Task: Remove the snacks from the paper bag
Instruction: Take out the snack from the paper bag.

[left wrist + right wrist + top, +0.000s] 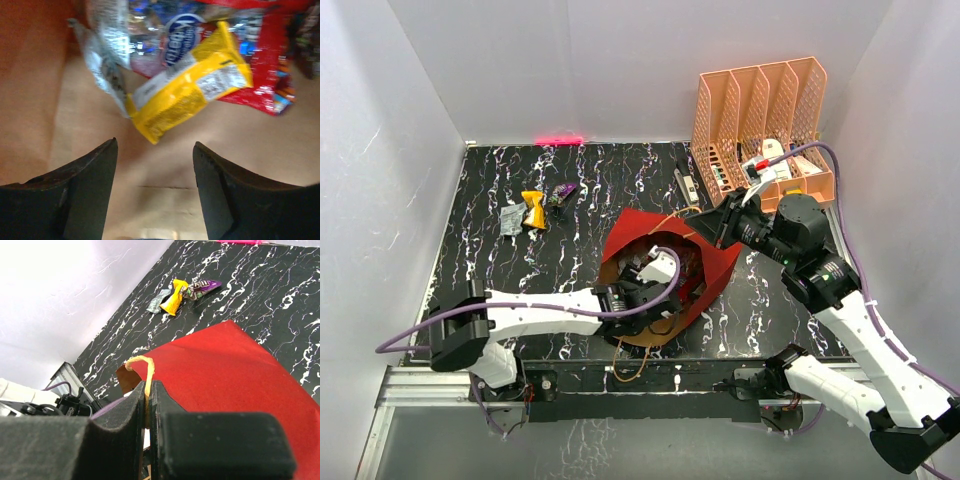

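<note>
The paper bag (715,262) lies on its side mid-table, red outside, brown inside, mouth toward the arms. My left gripper (155,150) is open and empty inside the bag, just short of a yellow packet (190,90). A silver packet (107,55) and a glossy red bag (265,65) lie beyond it. My right gripper (149,390) is shut on the bag's cord handle (145,362) and holds the upper wall (225,375) up. Yellow (533,209), silver-grey (511,219) and purple (561,194) packets lie on the table at far left.
An orange slotted rack (760,110) with white and dark items stands at the back right, close behind my right arm. A small dark object (686,185) lies beside it. The bag's other cord handle (630,365) trails over the near table edge. White walls enclose the table.
</note>
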Tool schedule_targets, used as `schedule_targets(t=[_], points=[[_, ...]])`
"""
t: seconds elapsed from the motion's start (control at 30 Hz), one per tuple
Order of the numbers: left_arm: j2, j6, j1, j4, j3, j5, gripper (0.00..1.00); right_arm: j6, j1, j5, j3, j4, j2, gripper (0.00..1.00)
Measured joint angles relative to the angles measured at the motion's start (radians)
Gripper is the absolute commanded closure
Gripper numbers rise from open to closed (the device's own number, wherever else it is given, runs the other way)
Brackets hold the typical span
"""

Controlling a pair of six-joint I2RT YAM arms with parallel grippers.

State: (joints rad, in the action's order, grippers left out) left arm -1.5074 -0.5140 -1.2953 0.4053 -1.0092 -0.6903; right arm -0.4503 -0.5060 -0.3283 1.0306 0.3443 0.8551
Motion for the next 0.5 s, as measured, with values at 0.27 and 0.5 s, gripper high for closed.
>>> schedule_targets(t=[0.27, 0.5], points=[[-0.140, 0.042, 0.012, 0.045, -0.057, -0.266, 0.34, 0.000, 0.000, 0.005, 0.000, 0.006, -0.005, 0.93], [-0.235, 0.109, 0.078, -0.024, -0.073, -0.346, 0.47, 0.000, 0.000, 0.006, 0.000, 0.022, -0.006, 0.93]])
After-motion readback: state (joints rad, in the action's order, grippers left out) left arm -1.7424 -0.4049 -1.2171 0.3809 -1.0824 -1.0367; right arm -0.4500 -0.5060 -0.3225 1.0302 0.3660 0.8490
